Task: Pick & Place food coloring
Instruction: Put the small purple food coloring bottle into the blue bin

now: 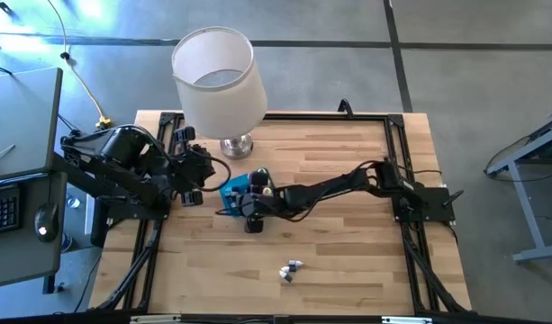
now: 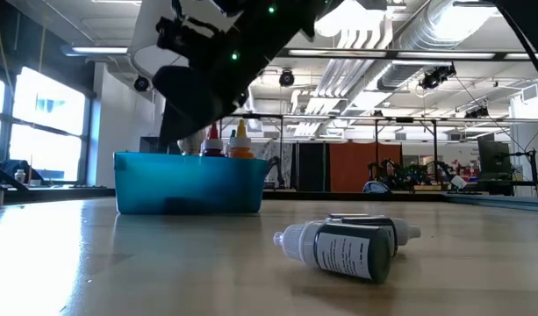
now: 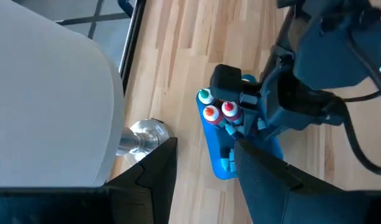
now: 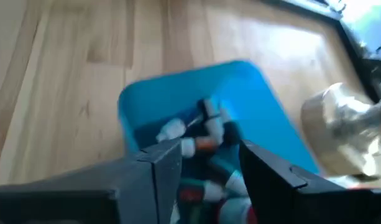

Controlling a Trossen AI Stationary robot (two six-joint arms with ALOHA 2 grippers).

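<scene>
The blue tray (image 1: 230, 191) sits on the table in front of the lamp. Several food coloring bottles (image 4: 206, 143) stand or lie inside it; red and orange ones (image 2: 226, 140) poke above its rim, and red and green caps (image 3: 218, 111) show in the left wrist view. Two dark bottles (image 1: 291, 268) lie on their sides on the bare wood near the table's near edge (image 2: 347, 247). My right gripper (image 4: 209, 152) hangs open just above the tray, fingers pointing down into it. My left gripper (image 3: 206, 158) waits open to the left of the tray (image 1: 193, 184).
A lamp with a white shade (image 1: 217, 76) stands on its chrome base (image 1: 237, 144) just behind the tray. A black frame (image 1: 397, 153) runs round the table. There is bare wood between the tray and the two lying bottles.
</scene>
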